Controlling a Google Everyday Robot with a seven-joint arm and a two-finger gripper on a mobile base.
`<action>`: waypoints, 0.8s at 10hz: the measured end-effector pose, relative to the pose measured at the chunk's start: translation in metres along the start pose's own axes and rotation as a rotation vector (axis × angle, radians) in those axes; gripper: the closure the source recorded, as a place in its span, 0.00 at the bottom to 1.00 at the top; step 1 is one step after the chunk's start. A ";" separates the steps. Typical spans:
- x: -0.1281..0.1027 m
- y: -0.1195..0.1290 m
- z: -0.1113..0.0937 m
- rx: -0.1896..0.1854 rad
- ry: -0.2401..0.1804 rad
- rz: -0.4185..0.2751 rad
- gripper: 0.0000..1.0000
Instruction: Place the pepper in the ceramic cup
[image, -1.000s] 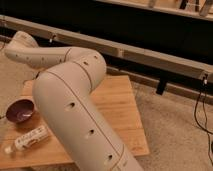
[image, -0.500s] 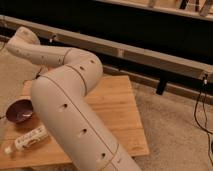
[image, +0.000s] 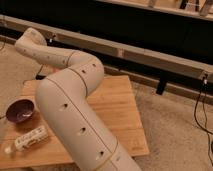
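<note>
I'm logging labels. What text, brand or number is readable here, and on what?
None readable.
White plastic bottle lying on the light wooden table: dark label print, too blurred to read.
The gripper is out of view, past the white robot arm's far end.

You have a dark purple bowl (image: 20, 111) sitting upright near the left edge of the wooden worktop (image: 120, 105). Just in front of it, towards the front-left corner, a white bottle (image: 27, 140) lies on its side. Off the right edge you see beige carpet (image: 172, 132) with black cables (image: 202, 107) hanging down to it, and a long pale ledge (image: 150, 57) runs behind the back edge.
</note>
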 end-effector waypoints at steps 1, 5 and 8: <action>0.000 0.000 0.006 -0.001 -0.001 -0.004 1.00; 0.010 0.001 0.035 -0.012 0.002 -0.018 0.61; 0.014 0.002 0.037 -0.022 -0.006 -0.020 0.34</action>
